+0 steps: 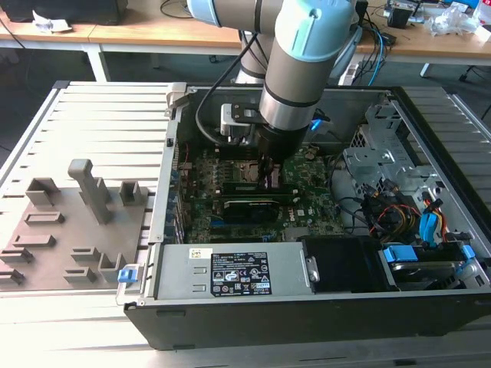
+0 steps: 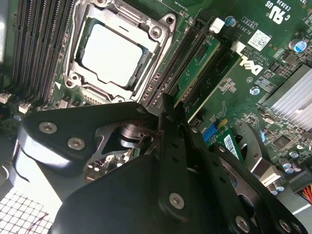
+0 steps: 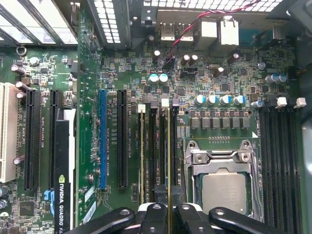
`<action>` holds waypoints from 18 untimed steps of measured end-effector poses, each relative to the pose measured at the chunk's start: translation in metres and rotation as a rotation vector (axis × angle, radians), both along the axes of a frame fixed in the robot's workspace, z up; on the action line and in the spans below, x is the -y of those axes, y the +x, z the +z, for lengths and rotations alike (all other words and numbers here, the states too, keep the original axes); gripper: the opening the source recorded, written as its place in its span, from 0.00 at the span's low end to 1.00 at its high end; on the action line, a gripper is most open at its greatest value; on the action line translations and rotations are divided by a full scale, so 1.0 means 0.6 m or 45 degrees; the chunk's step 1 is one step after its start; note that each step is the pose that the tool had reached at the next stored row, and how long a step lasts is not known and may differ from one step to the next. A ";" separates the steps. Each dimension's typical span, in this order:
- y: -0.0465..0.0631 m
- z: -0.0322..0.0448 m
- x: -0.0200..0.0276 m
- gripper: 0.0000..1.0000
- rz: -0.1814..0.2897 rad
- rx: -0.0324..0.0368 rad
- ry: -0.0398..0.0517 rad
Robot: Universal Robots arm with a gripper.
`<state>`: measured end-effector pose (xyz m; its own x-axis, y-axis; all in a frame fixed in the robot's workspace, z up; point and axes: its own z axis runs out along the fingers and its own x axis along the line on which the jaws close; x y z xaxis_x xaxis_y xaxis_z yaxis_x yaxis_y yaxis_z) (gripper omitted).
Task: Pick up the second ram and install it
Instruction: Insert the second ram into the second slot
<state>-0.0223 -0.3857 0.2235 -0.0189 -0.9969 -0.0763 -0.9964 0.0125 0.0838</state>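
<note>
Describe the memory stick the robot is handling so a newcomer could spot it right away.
Inside the open black computer case, find the square silver processor socket. In the long black slots beside it stands a thin green memory stick. Unlike the other stick farther from the socket, its end sits clamped in the black claw.

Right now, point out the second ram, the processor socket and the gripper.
second ram (image 3: 168, 146), first wrist view, top edge.
processor socket (image 3: 224, 187), first wrist view, chip lid.
gripper (image 3: 168, 210), first wrist view, between fingertips.

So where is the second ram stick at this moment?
The second ram stands on edge in a memory slot beside the processor socket, in the first wrist view, with the gripper closed on its end.
</note>
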 end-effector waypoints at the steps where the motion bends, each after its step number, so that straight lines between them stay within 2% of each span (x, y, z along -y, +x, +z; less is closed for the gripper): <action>1: 0.000 0.000 0.0000 0.14 0.000 0.0000 0.000; 6: 0.000 0.000 -0.0001 0.14 0.002 0.0000 0.000; 15: 0.000 -0.009 0.0000 0.14 0.002 -0.0002 -0.001; 18: 0.007 -0.009 0.0000 0.14 0.002 -0.0005 -0.001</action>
<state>-0.0182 -0.3856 0.2182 -0.0172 -0.9970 -0.0756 -0.9964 0.0108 0.0842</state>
